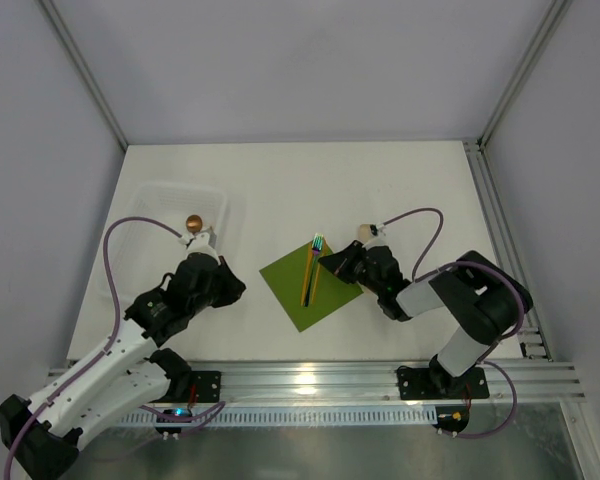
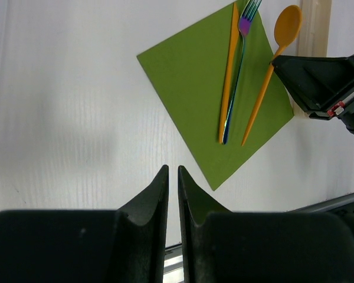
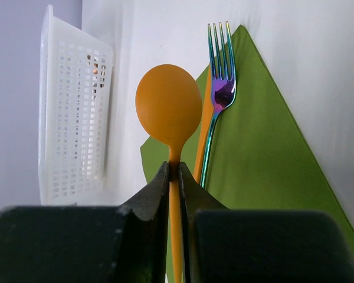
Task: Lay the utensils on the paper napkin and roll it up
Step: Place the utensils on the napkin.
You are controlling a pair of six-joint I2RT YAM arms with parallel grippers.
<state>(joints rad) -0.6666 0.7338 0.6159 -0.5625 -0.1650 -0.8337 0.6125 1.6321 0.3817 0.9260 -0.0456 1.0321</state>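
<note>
The right gripper [image 3: 173, 177] was clamped on the orange spoon [image 3: 168, 106] just below its bowl, over the plain green paper napkin [image 2: 189, 76], perhaps touching it. The iridescent fork [image 2: 245, 26] and orange knife [image 2: 227, 76] lay side by side on the napkin. The left gripper [image 2: 172, 177] hung empty, jaws almost together.

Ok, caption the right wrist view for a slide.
Right gripper shut on the orange spoon, beside the iridescent fork on the green napkin.

Green napkin [image 2: 192, 76] flat, diamond-wise. Orange knife [image 2: 228, 71], iridescent fork [image 2: 235, 79] side by side on it. Orange spoon [image 2: 264, 79] in right gripper [image 3: 173, 177], handle over napkin.
</note>
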